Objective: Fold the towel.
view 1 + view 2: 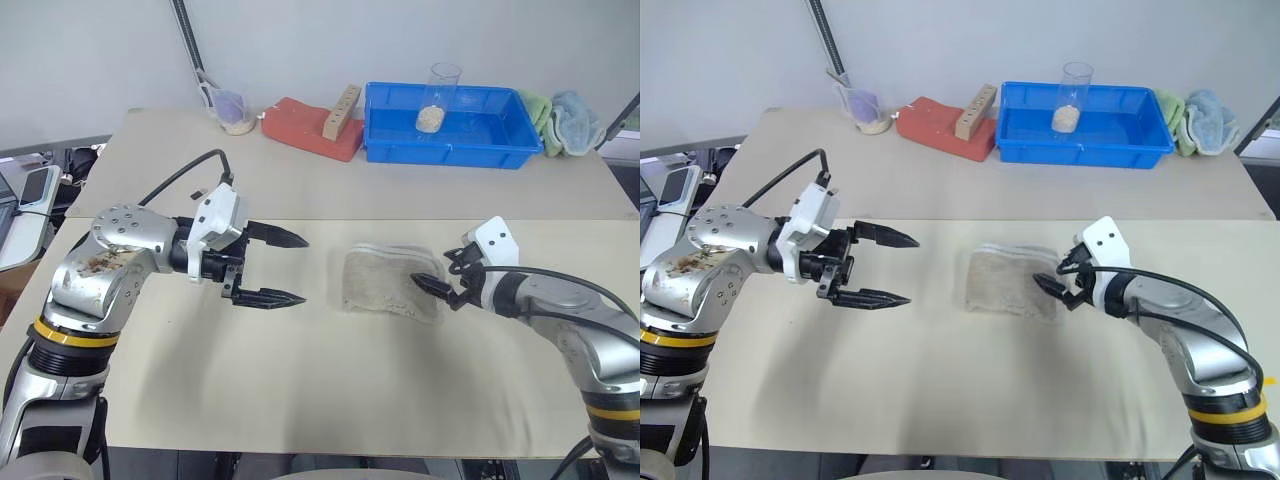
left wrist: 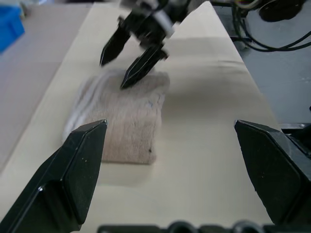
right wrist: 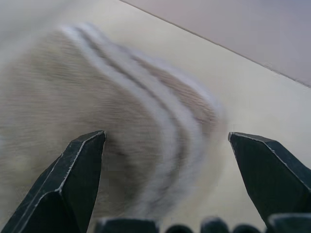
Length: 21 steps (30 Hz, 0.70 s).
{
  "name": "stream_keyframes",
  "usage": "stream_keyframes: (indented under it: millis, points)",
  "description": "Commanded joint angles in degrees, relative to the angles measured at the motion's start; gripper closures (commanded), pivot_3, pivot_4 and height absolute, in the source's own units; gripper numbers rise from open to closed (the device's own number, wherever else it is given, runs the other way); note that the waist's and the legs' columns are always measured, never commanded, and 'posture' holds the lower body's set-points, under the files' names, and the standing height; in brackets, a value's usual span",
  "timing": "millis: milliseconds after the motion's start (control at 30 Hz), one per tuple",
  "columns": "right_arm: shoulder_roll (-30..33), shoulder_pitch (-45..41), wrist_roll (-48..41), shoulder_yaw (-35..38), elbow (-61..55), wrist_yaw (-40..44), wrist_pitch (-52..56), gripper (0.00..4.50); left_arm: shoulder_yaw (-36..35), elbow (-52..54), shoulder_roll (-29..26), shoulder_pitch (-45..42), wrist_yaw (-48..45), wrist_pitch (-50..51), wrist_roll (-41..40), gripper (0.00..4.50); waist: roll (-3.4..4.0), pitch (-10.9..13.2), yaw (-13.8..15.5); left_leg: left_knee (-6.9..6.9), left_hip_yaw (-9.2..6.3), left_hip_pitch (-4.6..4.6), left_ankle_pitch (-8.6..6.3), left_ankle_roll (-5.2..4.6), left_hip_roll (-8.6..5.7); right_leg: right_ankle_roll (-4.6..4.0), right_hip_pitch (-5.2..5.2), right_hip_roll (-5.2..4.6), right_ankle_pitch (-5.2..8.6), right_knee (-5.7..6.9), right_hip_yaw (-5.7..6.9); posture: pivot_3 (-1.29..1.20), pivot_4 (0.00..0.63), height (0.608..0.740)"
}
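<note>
Left eye view: the towel [image 1: 392, 282] lay on the near table [image 1: 300, 400] as a compact, layered rectangle, so folding appeared largely complete. The left gripper [image 1: 272, 268] hung well apart from the towel, fingers spread wide and holding nothing. The right gripper [image 1: 436, 287] sat at the towel's right edge, fingers likewise wide and gripping nothing. Remaining work, if any, was judged to be one last fold or squaring the stitched edges.

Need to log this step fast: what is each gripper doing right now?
Left gripper: open, empty, off to the side of the towel.
Right gripper: open, empty, at the towel's edge.
</note>
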State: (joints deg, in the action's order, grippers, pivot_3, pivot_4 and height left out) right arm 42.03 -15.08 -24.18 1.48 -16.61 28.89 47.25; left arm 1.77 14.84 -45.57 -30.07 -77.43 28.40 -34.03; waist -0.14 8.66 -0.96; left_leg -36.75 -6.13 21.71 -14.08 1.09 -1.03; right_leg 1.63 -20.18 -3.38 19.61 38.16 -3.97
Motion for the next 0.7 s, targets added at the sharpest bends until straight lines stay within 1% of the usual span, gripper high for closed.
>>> stream_keyframes:
  millis: [33, 100, 133, 200, 267, 400, 533, 567, 700]
  points:
    - [-1.57, -1.49, 1.6, -0.79, 3.29, 1.22, -2.67, 0.0, -3.06, 2.02, -0.69, 1.44, 0.0, -2.46, -1.04, 0.05, 0.01, -0.01, -0.14, 0.01, -0.01, -0.02, 0.0, 0.0, 0.02, 0.0, 0.0, 0.02, 0.0, 0.02, 0.01, 0.0, 0.15, 0.74]
    - [-3.33, -2.57, 0.99, -0.82, 5.52, 1.91, -1.99, 0.0, -3.35, 2.57, -0.73, 2.19, 0.41, -2.78, -0.76, 0.05, 0.01, -0.01, -0.3, 0.02, -0.01, -0.05, 0.0, -0.01, 0.03, 0.0, 0.0, 0.05, 0.0, 0.08, 0.01, 0.0, 0.15, 0.74]
    - [-4.17, -3.12, 0.48, -0.62, 6.35, 2.16, -1.3, 0.26, -3.45, 2.81, -0.8, 2.44, 0.53, -2.82, -0.81, 0.02, 0.01, -0.01, -0.47, 0.03, -0.01, -0.07, 0.0, -0.01, 0.04, 0.0, 0.0, 0.05, 0.0, 0.1, 0.0, 0.0, 0.15, 0.74]
    - [-5.54, -3.95, -1.2, 0.13, 7.35, 3.25, 0.6, 0.85, -3.86, 3.0, -0.92, 2.71, 0.87, -2.75, -1.11, 0.0, 0.02, -0.01, -0.78, 0.03, 0.0, -0.09, 0.0, -0.01, 0.03, 0.0, 0.0, 0.04, 0.0, 0.12, -0.02, 0.0, 0.15, 0.74]
    - [-6.27, -4.43, -2.29, 0.67, 7.97, 4.04, 2.17, 1.54, -4.23, 2.85, -1.03, 2.79, 1.03, -2.77, -1.17, 0.0, 0.02, -0.01, -1.06, 0.03, -0.02, -0.1, 0.0, -0.01, 0.03, -0.01, 0.0, 0.05, 0.0, 0.19, -0.01, 0.0, 0.15, 0.74]
    - [-6.54, -5.02, -1.32, 0.51, 8.7, 4.11, 1.7, 2.92, -4.91, 2.33, -0.93, 2.76, 1.72, -2.66, -1.0, 0.0, 0.02, -0.01, -1.23, 0.03, -0.04, -0.11, 0.0, -0.01, 0.02, -0.01, -0.01, 0.04, 0.0, 0.24, 0.0, 0.0, 0.15, 0.74]
    - [-4.42, -6.3, 0.48, 2.51, 7.68, 3.77, -1.15, 4.31, -5.97, 1.69, -0.71, 2.47, 3.07, -2.49, -1.35, 0.0, 0.02, -0.01, -1.3, 0.03, -0.04, -0.14, 0.0, -0.01, 0.02, 0.0, -0.02, 0.04, 0.0, 0.27, 0.0, 0.0, 0.15, 0.74]
    - [-3.49, -6.84, 0.87, 3.37, 7.74, 3.76, -1.66, 4.48, -6.14, 1.58, -0.94, 2.59, 3.07, -2.53, -1.33, 0.0, 0.03, -0.01, -1.28, 0.03, -0.04, -0.12, 0.0, -0.01, 0.01, 0.0, -0.04, 0.03, 0.0, 0.28, 0.0, 0.0, 0.15, 0.74]
    - [1.28, -8.54, 2.93, 6.17, 12.8, 4.56, -3.87, 4.48, -7.03, 1.47, -1.47, 2.89, 3.35, -1.97, -1.57, 0.0, 0.03, -0.01, -1.23, 0.02, -0.02, -0.1, 0.0, 0.0, -0.03, 0.0, -0.06, -0.01, 0.0, 0.29, -0.01, 0.0, 0.15, 0.74]
